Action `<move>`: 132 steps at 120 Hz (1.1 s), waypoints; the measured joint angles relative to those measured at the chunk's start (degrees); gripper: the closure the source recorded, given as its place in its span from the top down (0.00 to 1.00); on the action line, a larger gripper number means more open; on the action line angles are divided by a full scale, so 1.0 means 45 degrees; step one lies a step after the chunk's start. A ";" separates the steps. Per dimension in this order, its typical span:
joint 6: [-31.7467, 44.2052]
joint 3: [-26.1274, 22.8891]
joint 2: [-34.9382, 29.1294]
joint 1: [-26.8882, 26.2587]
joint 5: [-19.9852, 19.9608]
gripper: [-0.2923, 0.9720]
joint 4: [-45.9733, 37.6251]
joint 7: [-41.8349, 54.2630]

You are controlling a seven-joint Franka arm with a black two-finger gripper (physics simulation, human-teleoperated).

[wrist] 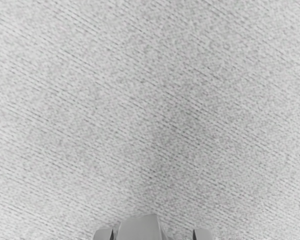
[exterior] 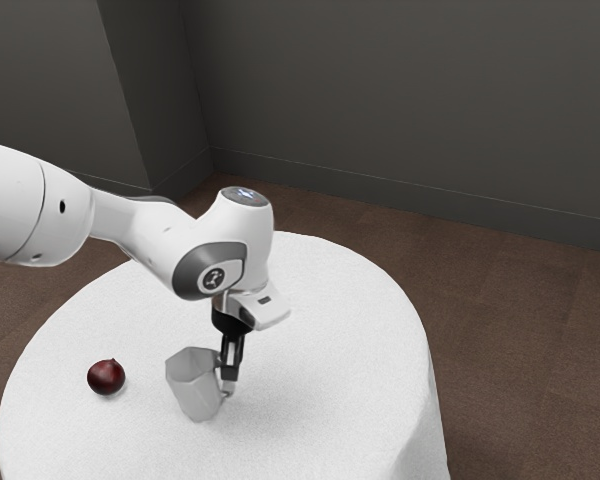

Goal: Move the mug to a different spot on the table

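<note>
One grey mug [exterior: 192, 385] sits low in the frame's centre-left, on the near part of the round white table [exterior: 370, 340], leaning slightly. The end effector [exterior: 227, 383] comes down at the mug's right side, its black fingers drawn narrow and clamped on the mug by its handle. From the wrist, the mug's grey rim [wrist: 140, 227] shows just beneath the hand against the cloth. A dark red onion [exterior: 106, 376] lies left of the mug, apart from it. Behind them, the white arm [exterior: 130, 230] enters from the left. Brown floor [exterior: 520, 300] and grey walls lie beyond.
</note>
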 joint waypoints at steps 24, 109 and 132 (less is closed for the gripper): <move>-0.0974 0.0019 0.0815 0.0323 0.0042 0.28 0.1408 0.0032; -0.5317 -0.0010 0.3553 0.1097 0.0456 0.18 0.6303 -0.0110; -0.6165 -0.0012 0.4311 0.1276 0.1016 0.18 0.7486 -0.0164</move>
